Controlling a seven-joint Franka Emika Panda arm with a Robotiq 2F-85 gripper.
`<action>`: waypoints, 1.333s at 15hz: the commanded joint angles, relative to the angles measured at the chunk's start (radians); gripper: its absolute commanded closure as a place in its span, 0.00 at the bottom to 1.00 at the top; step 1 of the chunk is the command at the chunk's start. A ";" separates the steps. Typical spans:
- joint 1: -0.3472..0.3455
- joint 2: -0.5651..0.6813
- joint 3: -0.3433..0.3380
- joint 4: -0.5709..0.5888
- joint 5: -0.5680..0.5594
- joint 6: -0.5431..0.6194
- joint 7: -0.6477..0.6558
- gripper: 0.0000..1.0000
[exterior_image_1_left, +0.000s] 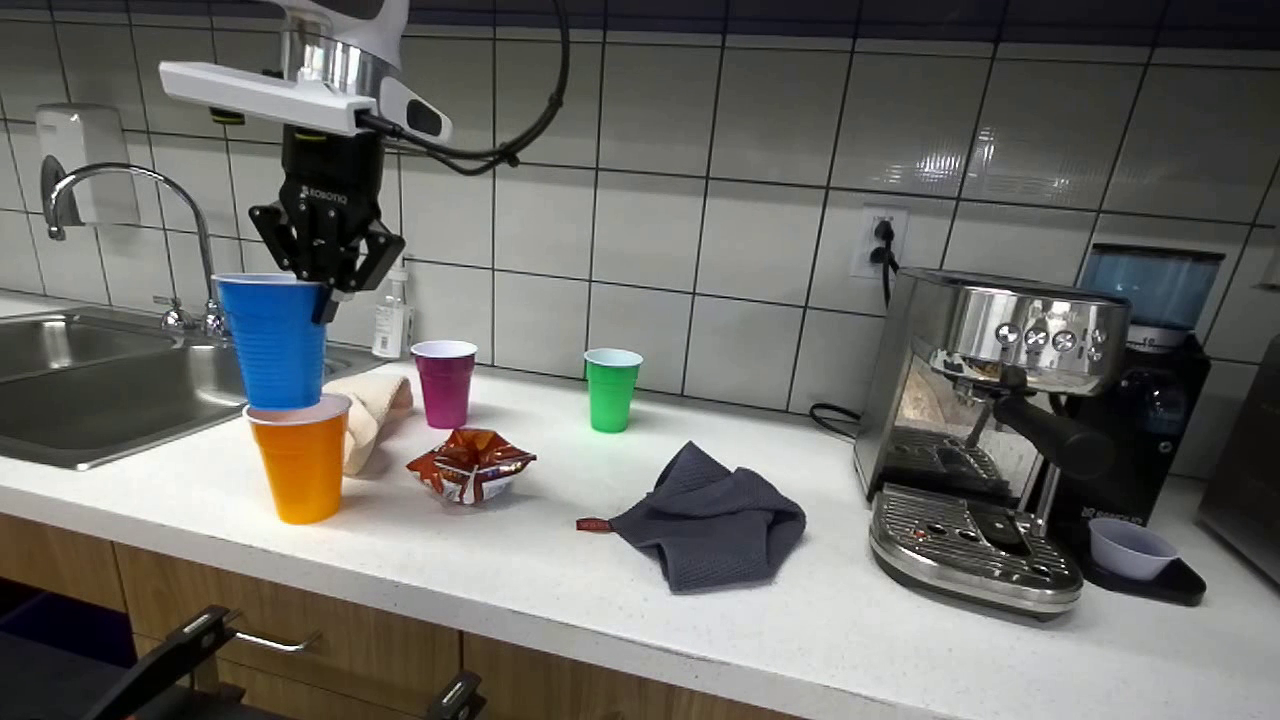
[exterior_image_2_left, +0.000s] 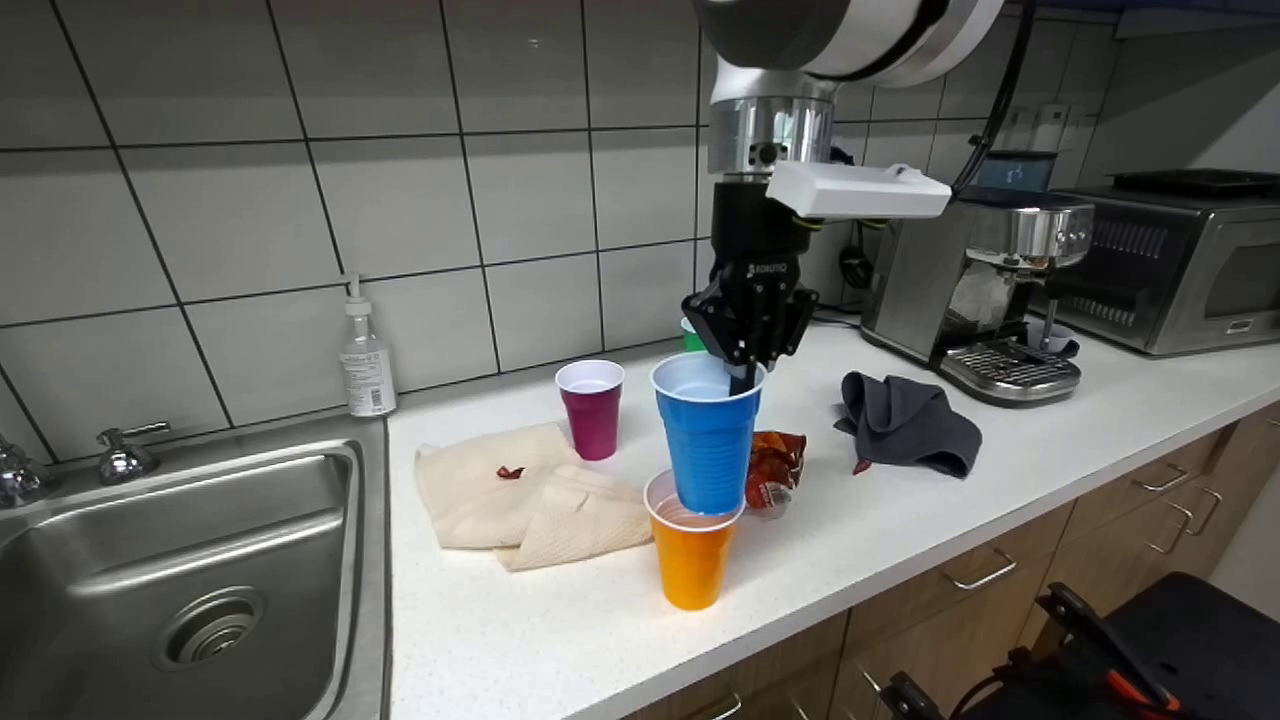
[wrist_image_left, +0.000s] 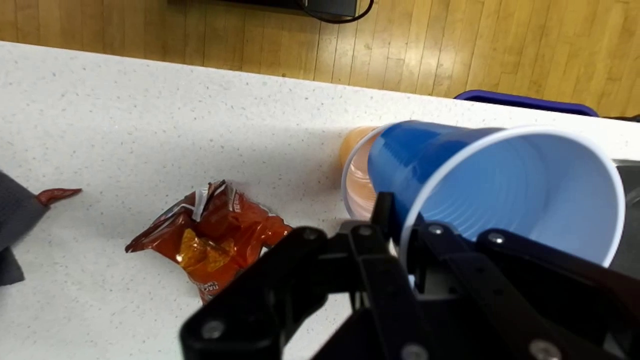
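The fingers are pinched on the rim of a blue cup, with 1 finger inside the cup and 1 against its outside. They point downward, and the blue cup hangs from that side, mouth up, its inside pale blue. Its bottom is right at the mouth of an orange cup; whether it dips inside or hangs just above, I cannot tell. The orange cup stands upright on the white speckled counter, near the front edge.

Just beside the orange cup lies a tan cloth, partly flat and partly folded, with a small red scrap on it. On the opposite side, near the orange cup, sits a crumpled red chip bag with chips pictured on it. Farther back, a purple cup stands upright beside the tan cloth, and a green cup stands upright near the tiled wall.

Well apart from the blue cup, a dark gray cloth with a red tag lies bunched between the chip bag and a steel coffee machine. Beyond the tan cloth, at the opposite end, are the sink and an upright soap bottle.
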 joint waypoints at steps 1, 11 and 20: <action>-0.002 0.030 0.004 0.026 0.034 -0.007 -0.030 0.99; -0.008 0.084 0.003 0.051 0.055 0.042 -0.048 0.99; -0.019 0.152 -0.001 0.070 0.061 0.105 -0.051 0.99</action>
